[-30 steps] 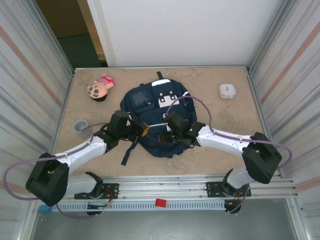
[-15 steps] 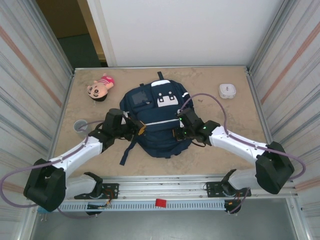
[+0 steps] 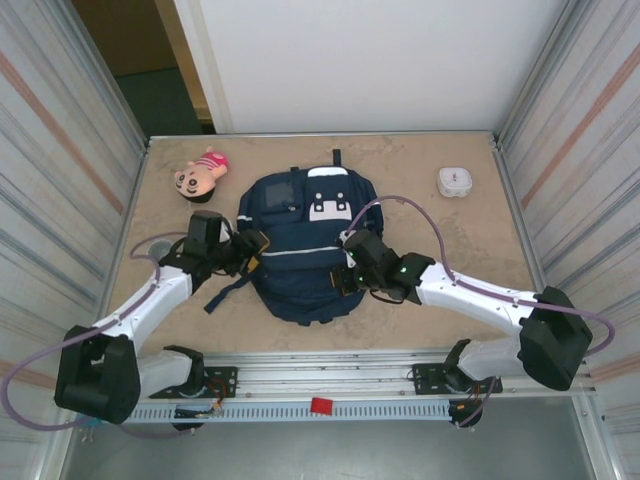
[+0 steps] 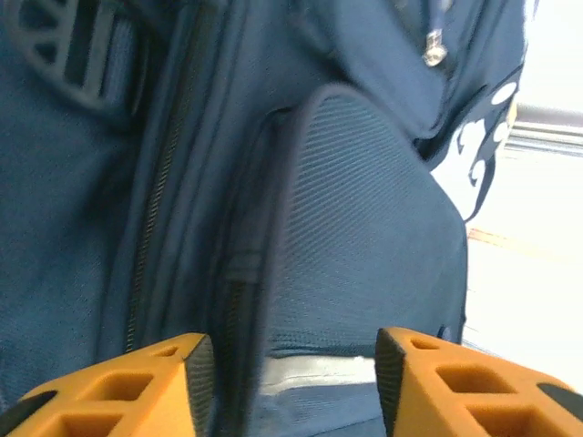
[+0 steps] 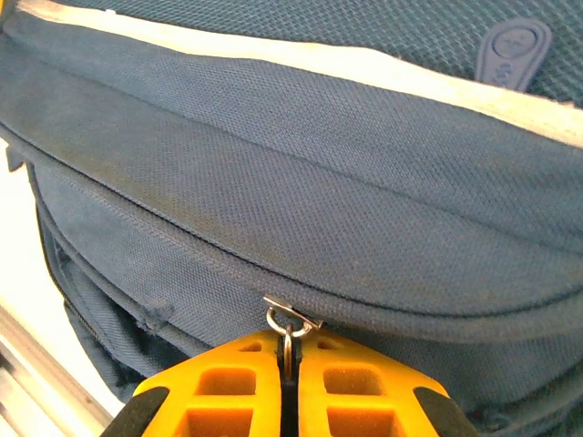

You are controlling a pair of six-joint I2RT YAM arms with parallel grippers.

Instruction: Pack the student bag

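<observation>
The student bag [image 3: 300,245] lay flat in the middle of the counter [image 3: 450,230], with its long axis pointing away from the arms. The right gripper [image 5: 290,364] was closed on the small metal zipper pull [image 5: 290,320], just at its fingertips, and the zipper seam ran crosswise to both sides. The left gripper [image 4: 290,360] stood open and empty, with the bag's side pocket [image 4: 364,228] just ahead. I judged that the right arm should draw the pull along the seam.

navy-blue student bag [image 3: 300,285] with pale stripe and white patches, pink doll [image 3: 200,175], white box [image 3: 455,181], tan table [image 3: 500,240]
</observation>
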